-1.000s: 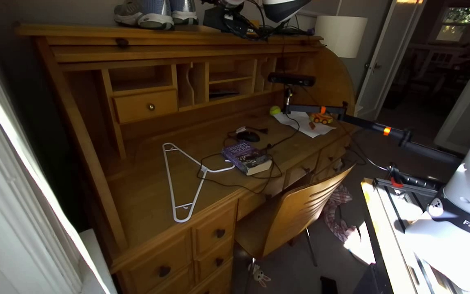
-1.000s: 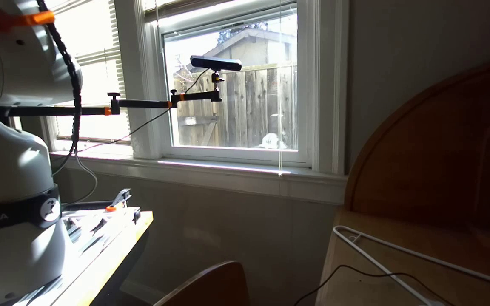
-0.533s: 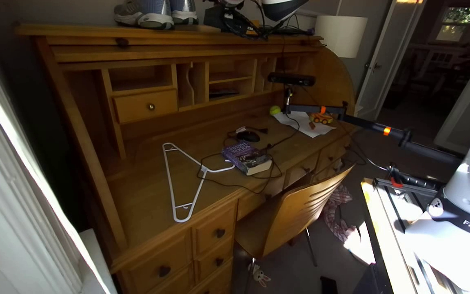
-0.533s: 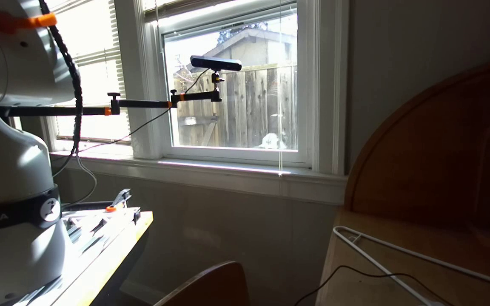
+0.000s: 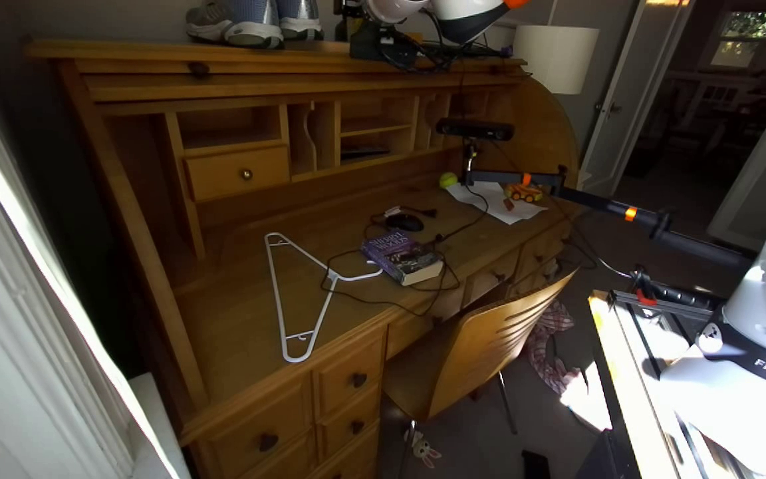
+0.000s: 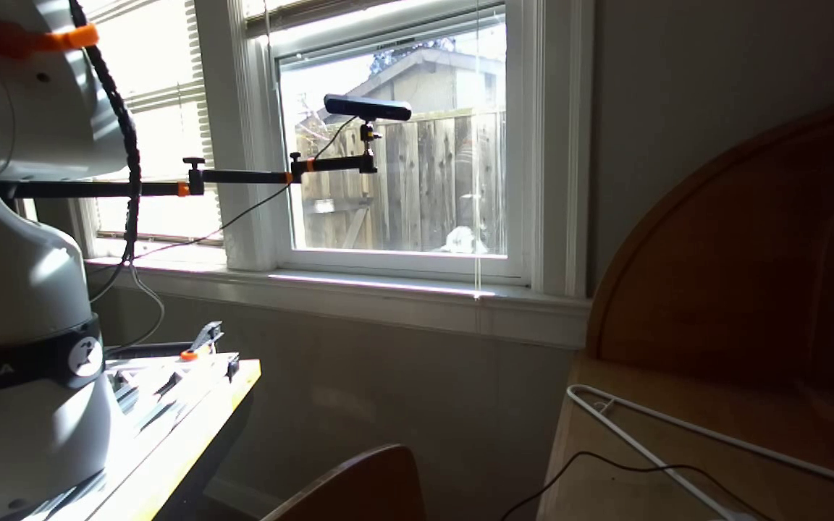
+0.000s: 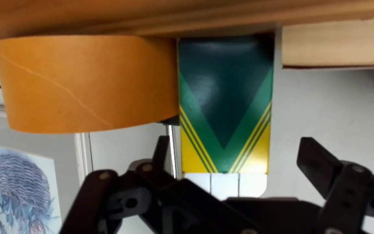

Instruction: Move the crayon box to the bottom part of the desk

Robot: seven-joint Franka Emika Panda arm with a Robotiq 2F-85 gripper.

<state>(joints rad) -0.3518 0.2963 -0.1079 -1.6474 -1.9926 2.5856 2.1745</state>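
A black gripper (image 7: 234,152), its fingers (image 7: 318,165) spread wide, flanks the green-and-yellow crayon box (image 7: 224,107) at the center of the wrist view, a gap showing on either side. The box's upper end sinks into shadow at a wooden surface (image 7: 109,16) along the top of the frame; its pale lower end is partly hidden behind the gripper's body. At left, a curved orange object (image 7: 86,84) runs up to the box's edge; whether the two touch cannot be told. A tan slab (image 7: 339,45) at upper right and a pale-bordered picture (image 7: 18,191) at lower left are cut off by the frame.

In an exterior view, a robot arm (image 5: 466,13) appears in pieces at the top and right edges, with a dark cabled cluster (image 5: 383,46) at top center hard to make out. On the desk (image 5: 237,313) below, a white hanger (image 5: 276,299) and a book (image 5: 401,256) lie near mid-frame. In an exterior view, only the curved top of a chair (image 6: 366,485) shows at the bottom edge.
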